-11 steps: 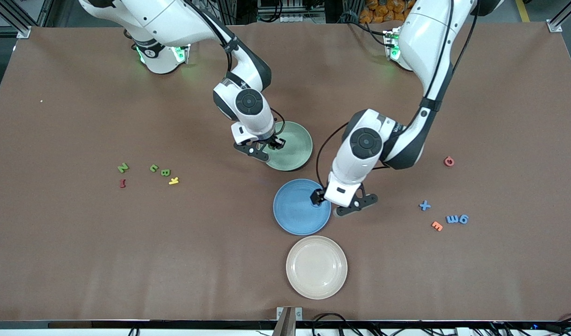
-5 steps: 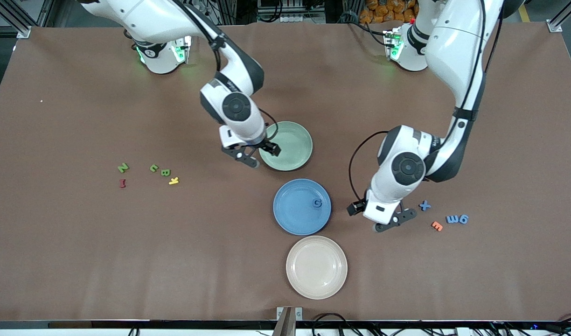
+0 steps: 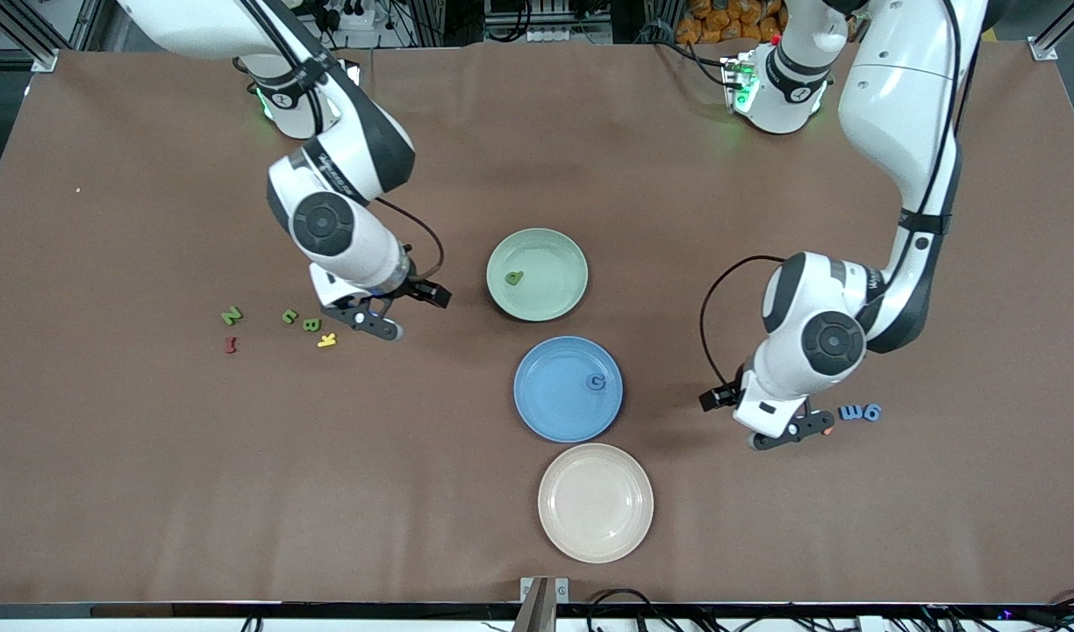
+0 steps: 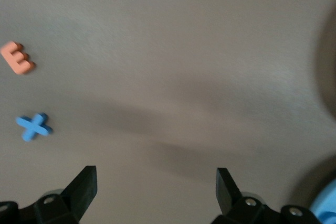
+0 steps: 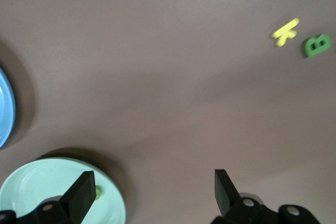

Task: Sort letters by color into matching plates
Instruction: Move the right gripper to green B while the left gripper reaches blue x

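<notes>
Since a second ago: right gripper (image 3: pixel 418 305) gone from over the mint green plate (image 3: pixel 537 274) toward the right arm's end, fingers apart and empty, with a green letter (image 3: pixel 513 278) now lying in that plate. Left gripper (image 3: pixel 752 411) gone from over the blue plate (image 3: pixel 568 388) toward the left arm's end, fingers likewise apart, a blue letter (image 3: pixel 596 381) lying in that plate. Just beside the left gripper, a blue X (image 4: pixel 33 126); near the right, a green B (image 5: pixel 316 45).

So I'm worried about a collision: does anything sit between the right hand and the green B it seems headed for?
Nothing visible blocks it. The right hand, jaws open, is over bare table beside the letters. The green B lies flat, with a yellow K close beside it, slightly nearer the front camera, and another green letter on its other side.
</notes>
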